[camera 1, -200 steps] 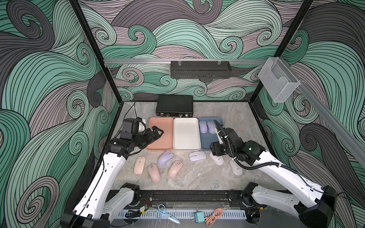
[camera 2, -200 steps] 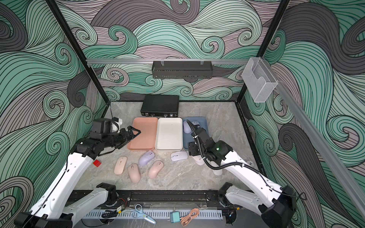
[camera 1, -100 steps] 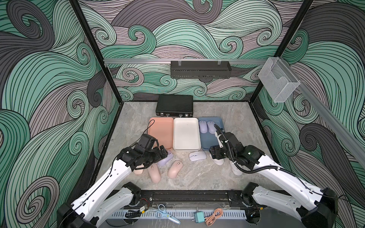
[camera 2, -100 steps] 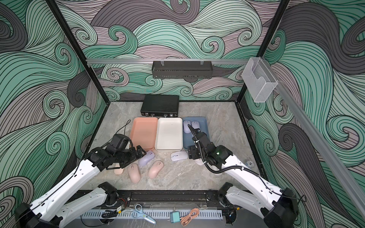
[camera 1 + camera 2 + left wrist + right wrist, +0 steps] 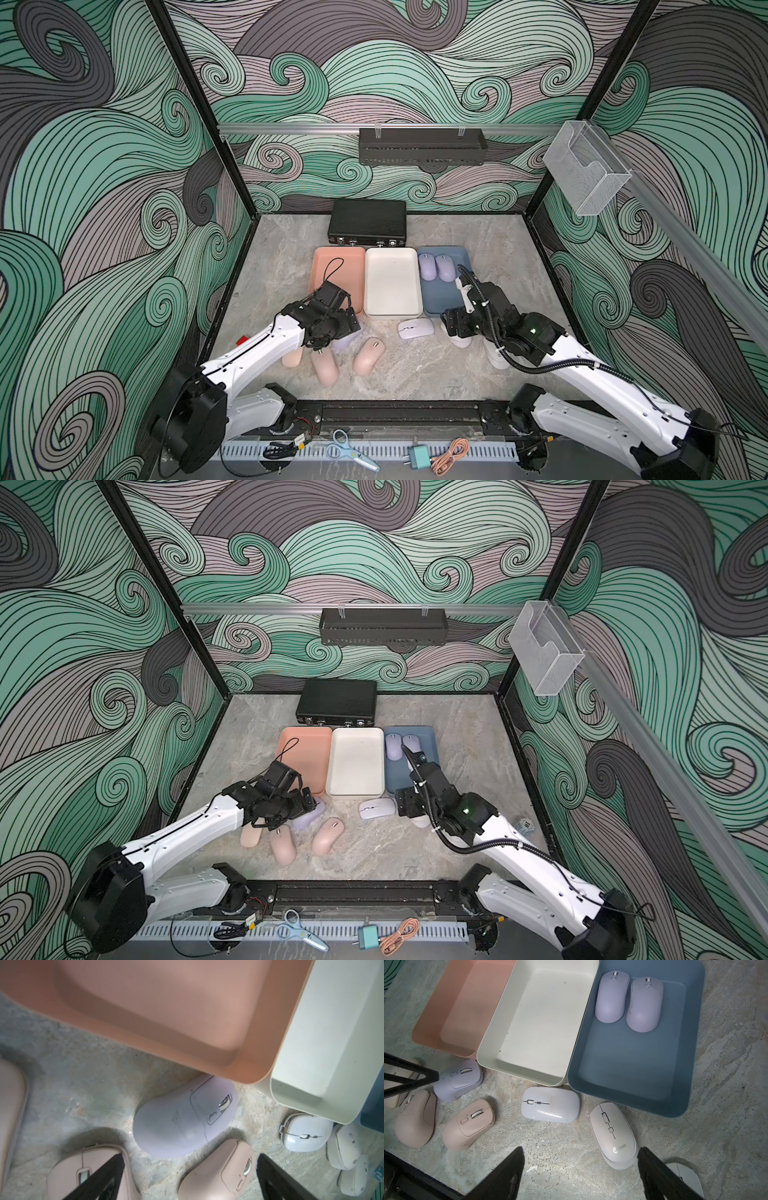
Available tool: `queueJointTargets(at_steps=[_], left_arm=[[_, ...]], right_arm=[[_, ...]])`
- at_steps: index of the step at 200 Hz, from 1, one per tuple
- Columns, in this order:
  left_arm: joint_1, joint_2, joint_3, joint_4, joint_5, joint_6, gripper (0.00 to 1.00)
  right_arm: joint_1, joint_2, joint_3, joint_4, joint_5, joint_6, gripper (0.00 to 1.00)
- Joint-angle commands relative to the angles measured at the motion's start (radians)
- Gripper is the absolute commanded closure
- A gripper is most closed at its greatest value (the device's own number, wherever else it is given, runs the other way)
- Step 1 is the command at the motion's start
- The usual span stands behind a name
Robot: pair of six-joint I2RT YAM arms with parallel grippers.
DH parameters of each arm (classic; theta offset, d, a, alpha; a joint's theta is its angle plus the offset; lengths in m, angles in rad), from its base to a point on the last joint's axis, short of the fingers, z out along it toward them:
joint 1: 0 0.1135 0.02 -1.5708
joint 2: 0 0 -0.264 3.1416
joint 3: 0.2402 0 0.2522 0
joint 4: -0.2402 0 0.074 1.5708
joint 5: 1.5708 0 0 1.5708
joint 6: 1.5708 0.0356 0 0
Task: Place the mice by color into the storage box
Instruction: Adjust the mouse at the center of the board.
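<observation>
Three trays stand side by side: pink (image 5: pixel 332 259), white (image 5: pixel 390 286) and blue (image 5: pixel 440 295). Two purple mice (image 5: pixel 611 997) (image 5: pixel 644 1005) lie in the blue tray. The third purple mouse (image 5: pixel 182 1118) sits on the table against the pink tray's corner. My left gripper (image 5: pixel 190 1156) hovers open just over it, its fingers above two pink mice (image 5: pixel 216 1172) (image 5: pixel 87 1174). A third pink mouse (image 5: pixel 292 355) lies left of them. My right gripper (image 5: pixel 580 1148) is open over bare table, a white Lecoo mouse (image 5: pixel 612 1134) beside one finger. Two more white mice (image 5: pixel 550 1105) (image 5: pixel 683 1176) lie nearby.
A black briefcase (image 5: pixel 368 222) stands behind the trays. On the walls hang a black shelf (image 5: pixel 422 145) and a clear bin (image 5: pixel 582 170). Scissors (image 5: pixel 349 449) and a cable (image 5: pixel 451 455) lie on the front rail outside the table.
My left arm swung from beside the pink tray down and right to above the purple and pink mice. The right gripper drew back slightly toward the front and its jaws widened.
</observation>
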Motion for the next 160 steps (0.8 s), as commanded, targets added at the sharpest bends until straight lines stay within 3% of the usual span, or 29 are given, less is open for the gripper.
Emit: queueJointTargets(at_steps=[1, 67, 160], left_arm=[[0.002, 0.075, 0.080, 0.037, -0.028, 0.062, 0.01], [0.001, 0.208, 0.116, 0.049, 0.002, 0.115, 0.01], [-0.095, 0.170, 0.050, 0.113, 0.101, 0.033, 0.01]], right_arm=[[0.000, -0.038, -0.013, -0.021, -0.005, 0.014, 0.15], [-0.002, -0.096, -0.036, -0.047, -0.018, 0.014, 0.14], [-0.004, -0.047, -0.013, -0.039, -0.027, -0.001, 0.13]])
